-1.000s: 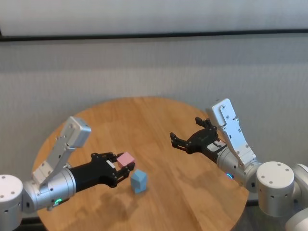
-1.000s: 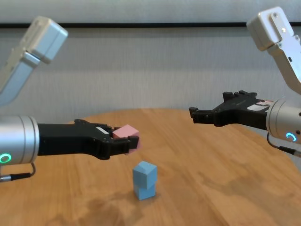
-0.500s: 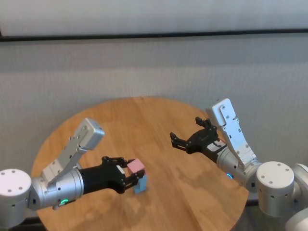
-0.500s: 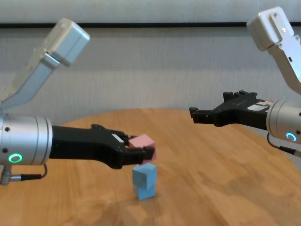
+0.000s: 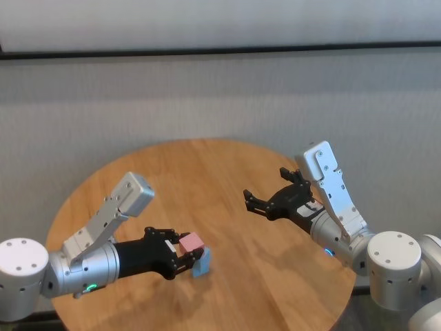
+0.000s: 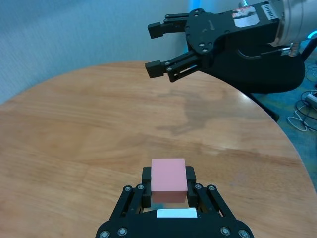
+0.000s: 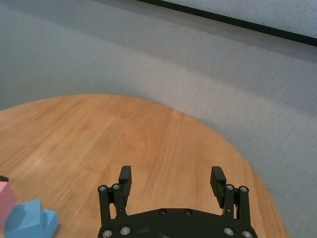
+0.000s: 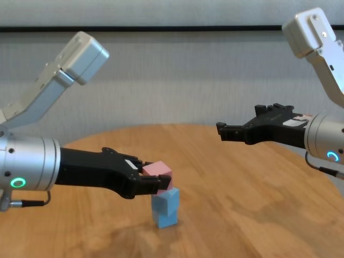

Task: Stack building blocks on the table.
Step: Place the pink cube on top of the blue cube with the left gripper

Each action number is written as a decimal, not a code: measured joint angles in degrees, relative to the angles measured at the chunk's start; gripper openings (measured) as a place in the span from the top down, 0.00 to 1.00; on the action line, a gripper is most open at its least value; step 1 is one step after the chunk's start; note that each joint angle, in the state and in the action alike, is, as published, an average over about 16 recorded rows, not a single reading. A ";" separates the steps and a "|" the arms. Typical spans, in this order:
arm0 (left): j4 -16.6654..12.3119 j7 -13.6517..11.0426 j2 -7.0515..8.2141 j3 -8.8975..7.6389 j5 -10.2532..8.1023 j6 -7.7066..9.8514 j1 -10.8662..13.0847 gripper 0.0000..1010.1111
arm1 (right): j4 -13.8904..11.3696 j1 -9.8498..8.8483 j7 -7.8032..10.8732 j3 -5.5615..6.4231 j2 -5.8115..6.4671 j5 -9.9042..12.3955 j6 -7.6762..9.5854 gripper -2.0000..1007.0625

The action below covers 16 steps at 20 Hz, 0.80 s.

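Two light blue cubes stand stacked on the table (image 8: 252,215), the upper one (image 8: 166,199) slightly turned on the lower one (image 8: 163,220). My left gripper (image 8: 156,181) is shut on the pink cube (image 8: 157,169) and holds it just left of squarely over the upper blue cube, at or just above its top; I cannot tell if they touch. The left wrist view shows the pink cube (image 6: 169,179) between the fingers, hiding the stack. The stack also shows in the head view (image 5: 202,263). My right gripper (image 8: 221,130) hovers open and empty, well to the right.
The round wood-grain table (image 5: 207,172) stands before a grey wall. The right gripper (image 5: 265,187) hangs above the table's right half. Bare tabletop lies all around the stack.
My left gripper has carried the pink cube rightward and down, from beside and above the blue stack to near its top, still a little to the left. The right arm has not moved.
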 joint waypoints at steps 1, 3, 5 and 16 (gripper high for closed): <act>0.34 0.02 -0.03 0.24 0.07 -0.08 -0.31 0.61 | 0.00 0.00 0.00 0.00 0.00 0.00 0.00 0.01; 1.04 0.11 -0.12 0.72 0.23 -0.30 -0.92 0.61 | 0.00 0.00 0.00 0.00 0.00 0.00 0.00 0.01; 1.72 0.19 -0.24 1.19 0.38 -0.55 -1.52 0.61 | 0.00 0.00 0.00 0.00 0.00 0.00 0.00 0.01; 4.82 0.26 -0.85 3.75 0.77 -1.71 -4.20 0.61 | 0.00 0.00 0.00 0.00 0.00 0.00 0.00 0.01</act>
